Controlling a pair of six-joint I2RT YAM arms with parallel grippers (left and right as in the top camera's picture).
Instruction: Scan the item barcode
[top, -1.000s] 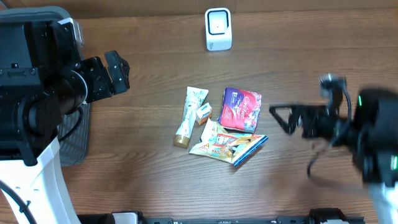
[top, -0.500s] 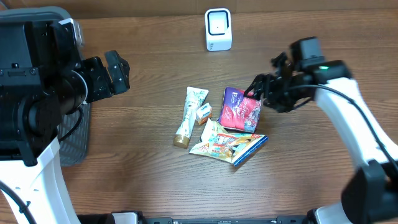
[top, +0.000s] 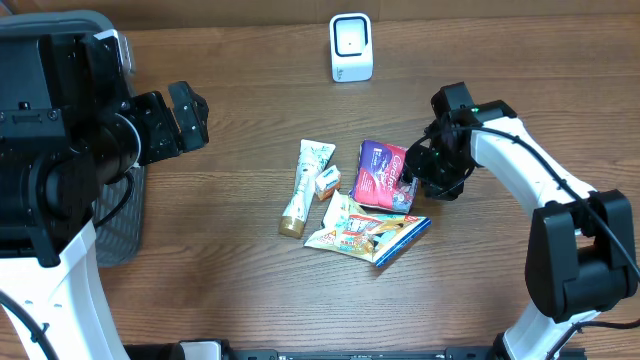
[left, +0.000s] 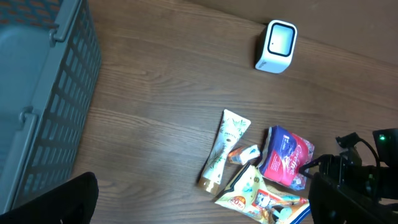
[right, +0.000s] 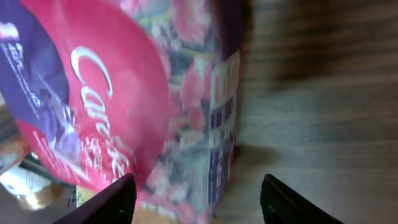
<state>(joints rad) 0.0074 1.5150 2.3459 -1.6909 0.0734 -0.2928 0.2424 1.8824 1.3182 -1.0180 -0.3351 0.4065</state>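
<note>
- Take the pink-and-purple pack (top: 386, 176) as the item: lies in the middle of the table (top: 240, 300), its near edge seemingly overlapping the flat snack packet (top: 368, 234), just beside the small sachet (top: 327, 181) and near the tube (top: 305, 186).
- Read the right gripper (top: 413, 176) as down at the pack's right edge, partly open and gripping nothing yet. In the wrist view, straddles that edge, with bare wood between the pack and one finger (right: 290, 200).
- Seat deeper before pinching, so as to bite the pack's body rather than its thin seam. Judged soft and crinkly, so likely to slip or fold from a shallow hold.
- Lift straight up first, to avoid dragging the snack packet along.
- Cannot tell which face carries the barcode. Expect to turn the pack once raised, and keep the fingers off the printed code.
- Carry toward the white scanner (top: 351, 47), well apart at the table's far edge, and present the code flat to its window.
- Leave the left gripper (top: 196, 118) alone: wide open, empty, well apart, near the basket (top: 118, 215).
</note>
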